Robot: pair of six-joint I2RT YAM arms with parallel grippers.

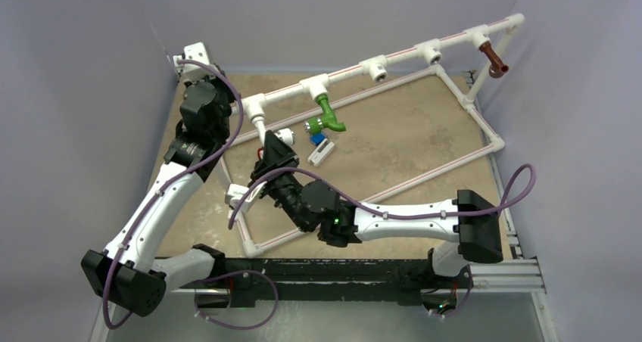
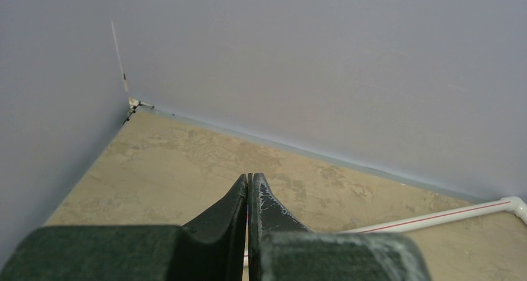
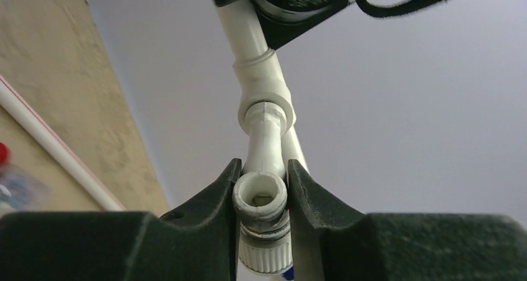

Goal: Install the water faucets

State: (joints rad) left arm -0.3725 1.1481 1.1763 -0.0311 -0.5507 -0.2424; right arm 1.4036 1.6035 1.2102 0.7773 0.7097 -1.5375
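A white faucet (image 3: 261,197) with a ribbed knob hangs from a tee of the pipe frame (image 3: 264,88). My right gripper (image 3: 263,164) is shut on it, one finger pressed to each side of its round spout end. From above, the right gripper (image 1: 274,149) sits under the frame's left tee at the white faucet (image 1: 283,136). The green faucet (image 1: 330,115) hangs from the second tee. At the far right end, the brown faucet (image 1: 494,59) is mounted on the frame. My left gripper (image 2: 248,178) is shut on nothing, near the back left corner.
The white pipe frame (image 1: 394,58) slants across the table, with two bare tees (image 1: 375,69) between the green and brown faucets. A small blue-and-white block (image 1: 320,148) lies under the green faucet. Grey walls (image 2: 311,63) close the back and sides.
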